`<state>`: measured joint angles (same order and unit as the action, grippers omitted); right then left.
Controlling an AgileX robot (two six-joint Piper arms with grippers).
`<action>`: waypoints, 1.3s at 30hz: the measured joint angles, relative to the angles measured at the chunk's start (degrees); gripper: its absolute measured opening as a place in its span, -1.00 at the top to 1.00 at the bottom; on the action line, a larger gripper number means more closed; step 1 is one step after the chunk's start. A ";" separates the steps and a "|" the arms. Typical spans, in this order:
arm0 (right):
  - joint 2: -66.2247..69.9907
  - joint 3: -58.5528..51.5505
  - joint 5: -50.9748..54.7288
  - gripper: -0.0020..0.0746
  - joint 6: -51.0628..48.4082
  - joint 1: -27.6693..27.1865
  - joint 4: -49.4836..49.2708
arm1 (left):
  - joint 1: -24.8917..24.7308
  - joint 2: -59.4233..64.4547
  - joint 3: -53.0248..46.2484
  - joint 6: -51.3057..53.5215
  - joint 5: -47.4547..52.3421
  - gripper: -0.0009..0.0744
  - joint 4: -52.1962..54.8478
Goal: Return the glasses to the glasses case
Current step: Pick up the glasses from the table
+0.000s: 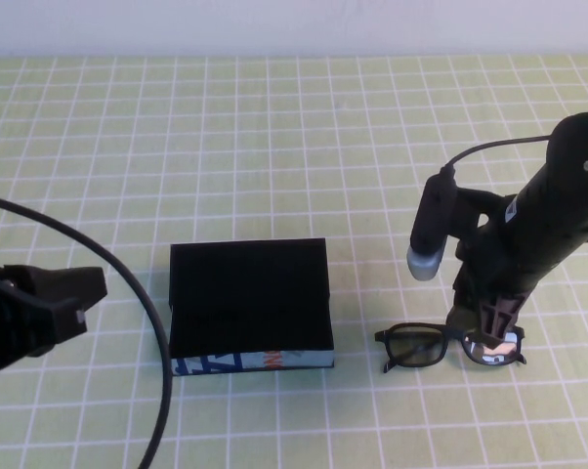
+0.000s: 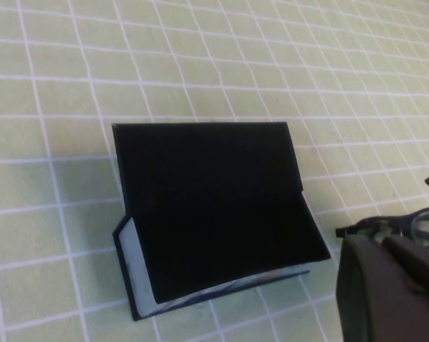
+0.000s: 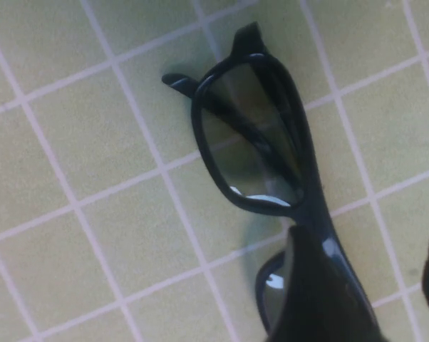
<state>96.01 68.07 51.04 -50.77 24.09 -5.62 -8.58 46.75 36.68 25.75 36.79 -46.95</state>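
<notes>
On the green checked tablecloth (image 1: 274,127), my right gripper (image 1: 491,337) sits over the glasses (image 1: 416,345) beside the glasses case (image 1: 250,293), my left gripper (image 1: 40,308) waits aside, and I cannot tell either one's fingers or read the print.

On the table (image 1: 274,127), the case (image 1: 250,303) sits centre, the glasses (image 1: 448,346) just to its right, apart from it. The right gripper (image 1: 491,337) is down over the glasses' right half; the left gripper (image 1: 40,308) hangs left of the case.
</notes>
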 joint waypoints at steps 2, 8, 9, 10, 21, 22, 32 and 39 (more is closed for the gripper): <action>0.22 0.00 -0.38 0.12 -2.81 0.00 0.09 | 0.00 0.00 0.00 0.00 0.64 0.98 0.00; 0.27 0.00 -2.35 0.06 -7.71 0.00 0.09 | 0.00 0.00 0.00 0.00 2.48 0.98 0.00; 0.27 0.00 -2.46 0.06 -7.97 0.00 0.09 | 0.00 0.00 0.00 0.11 2.71 0.98 0.00; 0.39 0.00 -2.46 0.06 -8.08 0.00 -0.23 | 0.00 0.00 0.00 0.15 2.81 0.98 0.00; 3.73 0.00 -2.04 0.06 -9.53 0.00 -1.21 | 0.00 0.00 0.00 0.61 3.53 0.98 1.23; 3.93 0.00 -2.04 0.06 -9.53 0.00 -1.21 | 0.00 0.00 0.00 0.61 3.53 0.98 1.23; 6.81 0.00 -2.52 0.06 -9.53 0.00 -0.88 | 0.00 0.00 0.00 0.61 3.63 0.98 1.40; 7.53 0.00 -2.65 0.36 -9.53 0.00 -0.65 | 0.00 0.00 0.00 0.61 3.63 0.98 1.50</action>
<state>103.54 68.07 48.39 -60.30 24.09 -6.27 -8.58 46.75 36.68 26.36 40.41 -45.45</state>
